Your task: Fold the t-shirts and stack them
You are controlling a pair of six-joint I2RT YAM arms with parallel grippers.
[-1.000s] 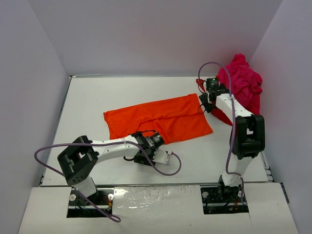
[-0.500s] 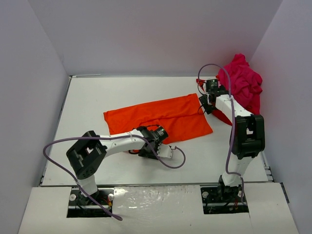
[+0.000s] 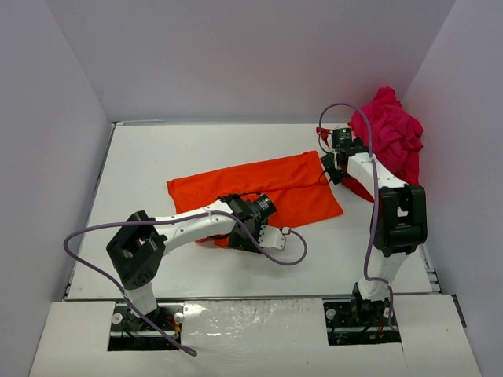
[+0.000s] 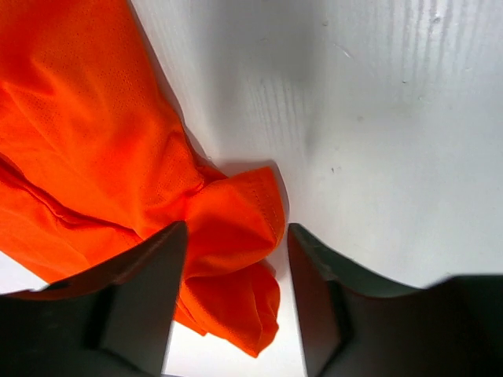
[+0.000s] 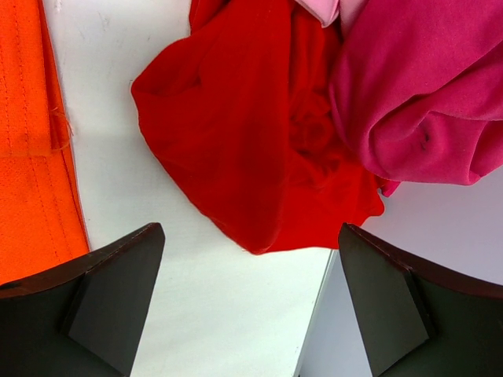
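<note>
Looking through the left wrist camera, I see the left gripper [image 4: 236, 236] open over a bunched fold at the near edge of the orange t-shirt [image 4: 94, 133], with cloth showing in the gap between its fingers. The gripper hides part of the fold. From above, the arm covers that spot, and the rest of the shirt lies spread across the middle of the table [image 3: 157, 157]. My right gripper [image 5: 251, 236] hangs spread wide above the red t-shirt [image 5: 251, 141], gripping nothing. That shirt lies crumpled against the magenta t-shirt [image 5: 416, 86], which is heaped in the far right corner and partly out of frame.
</note>
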